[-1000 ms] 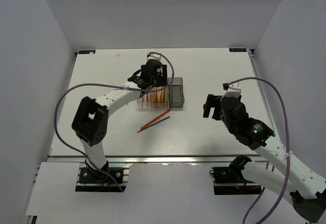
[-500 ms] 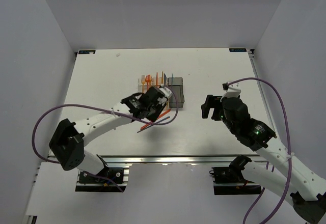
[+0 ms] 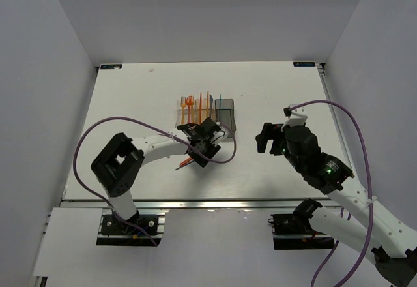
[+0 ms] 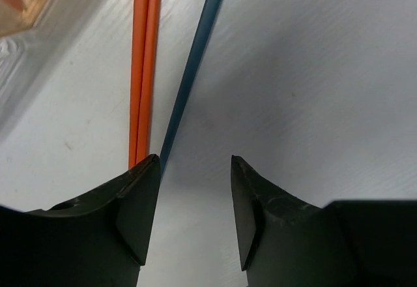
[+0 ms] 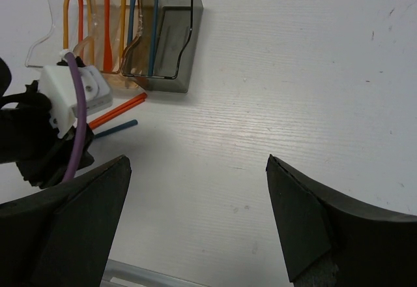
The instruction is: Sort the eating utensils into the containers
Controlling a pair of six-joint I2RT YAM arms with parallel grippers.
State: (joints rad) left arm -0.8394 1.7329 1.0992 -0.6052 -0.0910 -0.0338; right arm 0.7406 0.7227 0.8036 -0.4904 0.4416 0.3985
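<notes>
**A:** What is changing since a second ago?

**B:** The left gripper (image 3: 203, 149) is coming away from the bins and is now hanging low over the loose pieces on the table (image 3: 130, 91). The right gripper (image 3: 266, 137) is keeping its place, well apart on the right.

**A:** From above, what is crowding it?

**B:** The clear bin (image 3: 184, 112), tan bin (image 3: 203, 111) and dark grey bin (image 3: 226, 122) are sitting in a row just behind it, with orange forks (image 3: 189, 101) standing in the clear one. The left wrist is covering most of the loose orange utensils (image 3: 184, 164); only their lower-left end is showing.

**A:** And the left wrist camera?

**B:** The fingers (image 4: 140, 202) are standing apart with bare table between them. Two orange handles are lying side by side, running almost straight up the view. The blue utensil (image 4: 189, 72) is slanting from the upper right down behind the left fingertip, closing on the orange pair.

**A:** The right wrist?

**B:** Its fingers are spread wide, gripping nothing. The loose orange and blue pieces are lying nearly parallel, their free ends pointing up-right toward the dark grey bin. The left wrist and its purple cable (image 5: 78, 130) are hiding their other ends.
</notes>
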